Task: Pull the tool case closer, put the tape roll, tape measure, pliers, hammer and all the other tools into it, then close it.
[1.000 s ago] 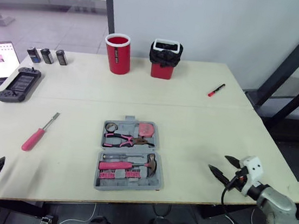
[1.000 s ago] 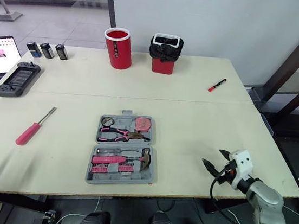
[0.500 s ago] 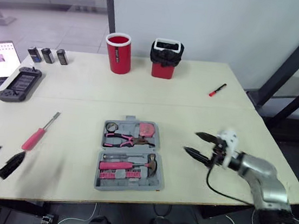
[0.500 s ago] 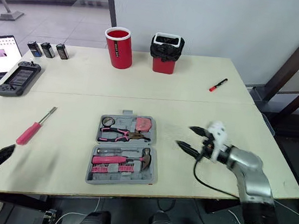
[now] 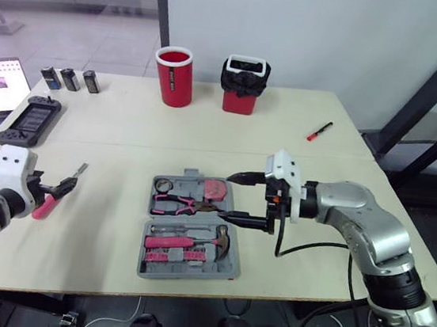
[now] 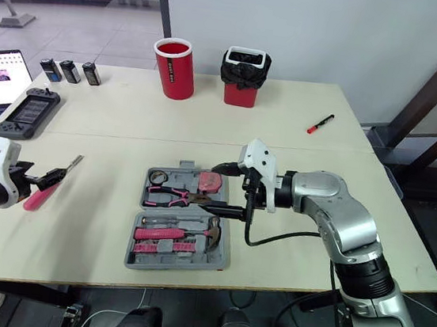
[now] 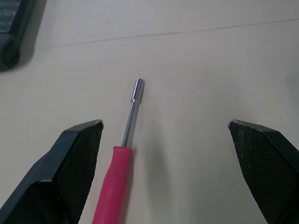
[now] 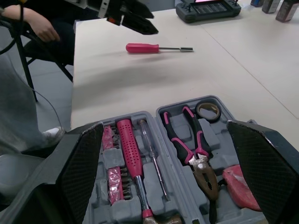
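**A:** What is shown, largest first?

**B:** A pale table (image 5: 345, 171) is seen from above. A grey tool case (image 5: 187, 274) is laid open and flat on it, near the front edge and about midway across.

**A:** Where are the arms placed?

**B:** The right gripper (image 5: 230, 195) is held over the right edge of the case, with its two black fingers spread wide and nothing between them. The left gripper (image 5: 66, 185) is held low at the left side of the table, well apart from the case. Its fingers are also spread wide and nothing is gripped.

**A:** What is found along the far side?

**B:** A game console (image 5: 29, 120) is seen at the far left. A red cup (image 5: 174, 77) and a red bin with a black liner (image 5: 244, 85) are stood upright side by side. A red marker (image 5: 317, 131) is laid off to the right.

**A:** What is held in the case?

**B:** A hammer (image 5: 221, 240) is seated in the near half. Pliers (image 5: 182, 203) are seated in the far half, with a tape measure (image 5: 213, 188) to their right and a tape roll (image 5: 163, 184) in the left corner.

**A:** Is any tool left outside?

**B:** A loose screwdriver (image 7: 119, 177) with a pink handle is laid on the table below the left gripper's fingers, nearer one of them. It is not touched.
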Robot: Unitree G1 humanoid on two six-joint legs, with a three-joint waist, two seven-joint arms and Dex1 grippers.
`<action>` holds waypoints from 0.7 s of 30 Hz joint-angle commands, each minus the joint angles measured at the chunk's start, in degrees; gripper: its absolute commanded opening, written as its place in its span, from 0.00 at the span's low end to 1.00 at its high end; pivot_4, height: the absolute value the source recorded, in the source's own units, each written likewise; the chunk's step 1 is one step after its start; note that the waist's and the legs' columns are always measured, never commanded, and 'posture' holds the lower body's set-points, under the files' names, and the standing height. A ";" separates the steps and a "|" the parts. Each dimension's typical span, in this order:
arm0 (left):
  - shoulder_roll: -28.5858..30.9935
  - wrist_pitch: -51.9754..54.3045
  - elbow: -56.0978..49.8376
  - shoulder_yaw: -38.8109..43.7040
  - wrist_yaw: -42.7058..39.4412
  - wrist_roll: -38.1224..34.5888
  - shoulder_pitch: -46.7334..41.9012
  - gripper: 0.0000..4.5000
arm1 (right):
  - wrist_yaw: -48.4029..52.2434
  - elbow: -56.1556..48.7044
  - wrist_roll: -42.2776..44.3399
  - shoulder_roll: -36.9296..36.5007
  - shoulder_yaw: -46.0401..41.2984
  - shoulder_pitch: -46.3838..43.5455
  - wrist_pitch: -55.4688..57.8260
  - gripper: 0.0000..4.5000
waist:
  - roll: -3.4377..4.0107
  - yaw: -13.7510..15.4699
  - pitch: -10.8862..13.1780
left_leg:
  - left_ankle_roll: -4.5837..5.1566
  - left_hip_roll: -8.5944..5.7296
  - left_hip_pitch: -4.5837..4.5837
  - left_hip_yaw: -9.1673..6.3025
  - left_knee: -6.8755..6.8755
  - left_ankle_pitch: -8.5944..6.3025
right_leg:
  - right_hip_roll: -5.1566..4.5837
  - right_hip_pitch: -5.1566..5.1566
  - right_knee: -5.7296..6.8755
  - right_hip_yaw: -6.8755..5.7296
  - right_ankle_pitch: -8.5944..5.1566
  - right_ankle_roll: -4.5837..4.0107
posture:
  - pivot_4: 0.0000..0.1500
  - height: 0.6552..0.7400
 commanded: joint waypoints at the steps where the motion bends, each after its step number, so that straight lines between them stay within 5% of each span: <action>1: 1.74 -3.05 8.49 -0.63 -2.05 2.56 -4.14 1.00 | -1.40 -4.31 0.92 -1.37 -1.31 0.65 0.98 0.99 | -0.03 -0.02 0.00 | 0.00 0.00 0.00 0.00 0.01 0.00 | 0.00 0.00 0.00 0.00 0.00 0.00 | 1.00 1.00; 14: -0.63 -20.26 42.12 -9.91 -10.00 12.68 -18.89 1.00 | -6.56 -6.67 0.39 -4.69 -3.44 7.08 2.47 0.99 | -0.08 0.54 -0.03 | 0.00 -0.02 -0.02 0.01 0.06 0.00 | -0.04 0.06 -0.01 -0.04 0.04 0.05 | 1.00 1.00; 17: -0.72 -21.89 44.70 -10.28 -11.03 13.28 -19.90 0.81 | -6.90 -7.06 -0.39 -6.08 -3.11 8.38 2.34 1.00 | -0.07 0.45 -0.03 | 0.00 -0.02 -0.02 0.01 0.02 0.00 | -0.04 0.05 -0.01 -0.04 0.11 0.20 | 1.00 1.00; 21: -0.28 -21.50 44.03 -10.44 -12.12 13.25 -19.52 0.38 | -7.65 -6.64 -0.78 -7.17 -3.02 8.45 2.89 1.00 | -0.07 0.67 -0.03 | 0.00 -0.02 -0.02 0.01 0.02 0.00 | -0.04 0.05 -0.01 -0.04 0.10 0.22 | 1.00 1.00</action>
